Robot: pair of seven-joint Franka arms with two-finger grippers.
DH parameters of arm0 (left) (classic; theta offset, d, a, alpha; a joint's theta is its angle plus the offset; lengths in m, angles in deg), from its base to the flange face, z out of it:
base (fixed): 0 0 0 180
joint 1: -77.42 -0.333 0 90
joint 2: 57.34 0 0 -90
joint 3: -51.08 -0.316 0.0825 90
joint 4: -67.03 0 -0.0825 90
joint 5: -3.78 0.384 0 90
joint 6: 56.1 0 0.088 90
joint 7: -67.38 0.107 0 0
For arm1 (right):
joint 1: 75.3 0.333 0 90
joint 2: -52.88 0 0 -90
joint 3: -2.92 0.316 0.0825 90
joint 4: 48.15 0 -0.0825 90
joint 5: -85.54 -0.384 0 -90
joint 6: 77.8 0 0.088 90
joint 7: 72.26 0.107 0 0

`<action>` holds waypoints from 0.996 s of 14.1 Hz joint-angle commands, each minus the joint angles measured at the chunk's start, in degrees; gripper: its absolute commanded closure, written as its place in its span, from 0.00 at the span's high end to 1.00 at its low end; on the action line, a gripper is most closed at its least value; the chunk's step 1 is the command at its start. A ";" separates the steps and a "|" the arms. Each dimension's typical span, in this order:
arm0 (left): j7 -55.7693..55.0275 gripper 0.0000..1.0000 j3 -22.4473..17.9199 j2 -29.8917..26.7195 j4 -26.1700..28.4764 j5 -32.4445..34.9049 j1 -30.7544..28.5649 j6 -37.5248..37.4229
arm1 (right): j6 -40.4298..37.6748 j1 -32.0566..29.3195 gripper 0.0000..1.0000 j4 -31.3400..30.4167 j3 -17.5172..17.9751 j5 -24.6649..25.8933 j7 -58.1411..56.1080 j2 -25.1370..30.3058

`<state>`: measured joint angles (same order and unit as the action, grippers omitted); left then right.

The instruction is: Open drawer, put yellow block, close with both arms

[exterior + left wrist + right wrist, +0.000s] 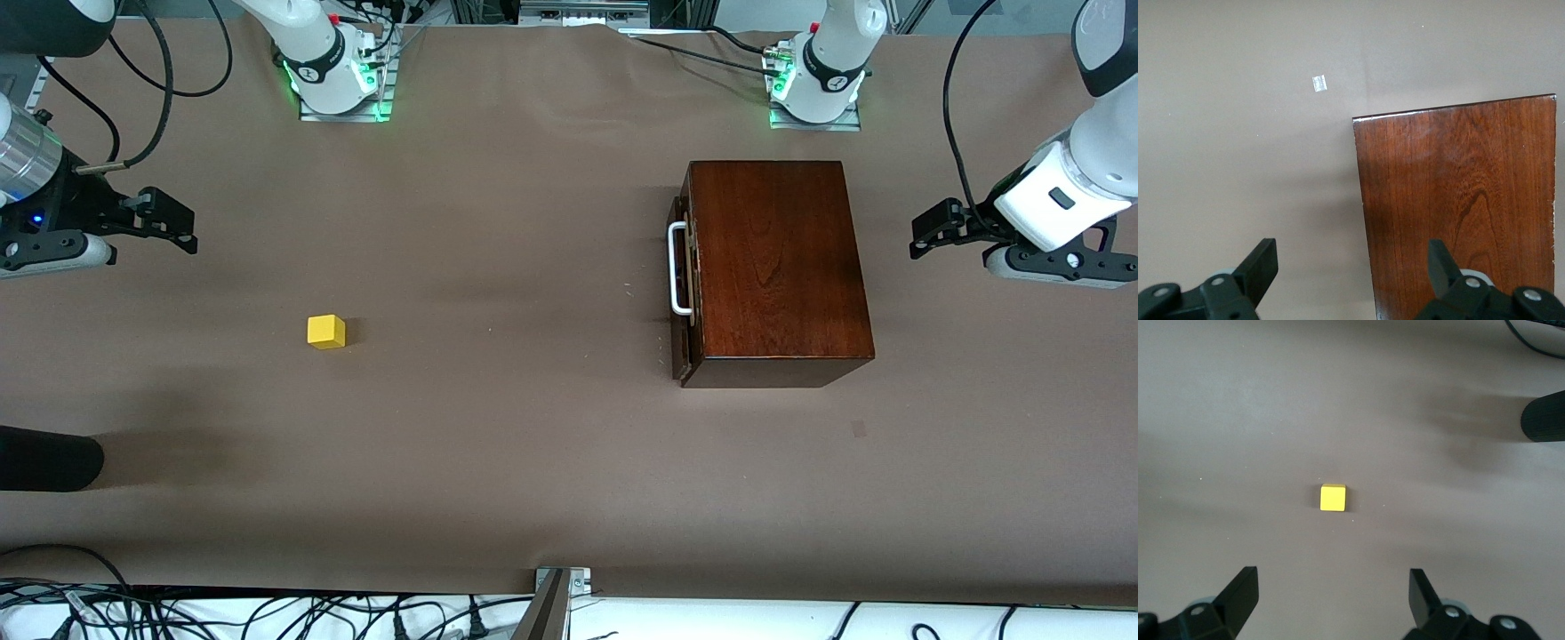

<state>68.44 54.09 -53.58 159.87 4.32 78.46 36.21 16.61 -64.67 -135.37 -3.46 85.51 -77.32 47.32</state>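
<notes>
The dark mahogany box [778,267] stands toward the left arm's end of the table. Its drawer [685,298] is pushed in, and the white bar handle [677,269] faces the table's middle. The yellow block [326,332] lies alone on the brown cloth toward the right arm's end. My left gripper [921,236] hangs open and empty beside the box's closed end; in the left wrist view the gripper [1351,267] looks down over the box top [1458,207]. My right gripper [182,224] hangs open and empty at the right arm's end. Its wrist view shows the gripper [1335,593] and the block [1333,497] well clear of its fingers.
A black rounded object [49,458] reaches in over the table's edge at the right arm's end, nearer the front camera than the block; the object [1543,420] also shows in the right wrist view. A small pale mark [1319,83] lies on the cloth. Cables and a metal bracket [560,596] line the near edge.
</notes>
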 commanded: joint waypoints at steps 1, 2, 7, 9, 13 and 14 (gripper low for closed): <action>-0.36 1.00 -0.10 0.72 -1.96 -0.45 0.18 -1.42 | -0.55 -0.26 1.00 1.61 0.14 0.11 -0.03 -0.68; -0.36 1.00 -0.10 0.63 -1.96 -0.54 0.10 -1.42 | -0.63 -0.35 1.00 1.53 0.14 0.11 -0.03 -0.68; -0.28 1.00 -0.19 0.72 -2.05 -0.45 0.10 -2.91 | -0.55 -0.35 1.00 1.61 0.14 0.11 -0.03 -0.68; -0.28 1.00 -0.01 0.89 -3.19 -0.63 0.36 -3.79 | -0.55 -0.35 1.00 1.52 0.14 0.11 -0.03 -0.68; -0.10 1.00 1.83 0.90 -3.55 -0.45 1.68 -4.94 | -0.55 -0.35 1.00 1.61 0.14 0.03 -0.03 -0.68; 0.68 1.00 2.09 1.42 -3.55 -0.63 2.20 -4.77 | -0.55 -0.35 1.00 1.53 0.14 0.02 -0.03 -0.68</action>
<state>68.45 55.80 -53.56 158.46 4.32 79.89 32.78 16.61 -64.67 -135.36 -3.47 85.51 -77.32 47.31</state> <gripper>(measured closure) 0.000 0.000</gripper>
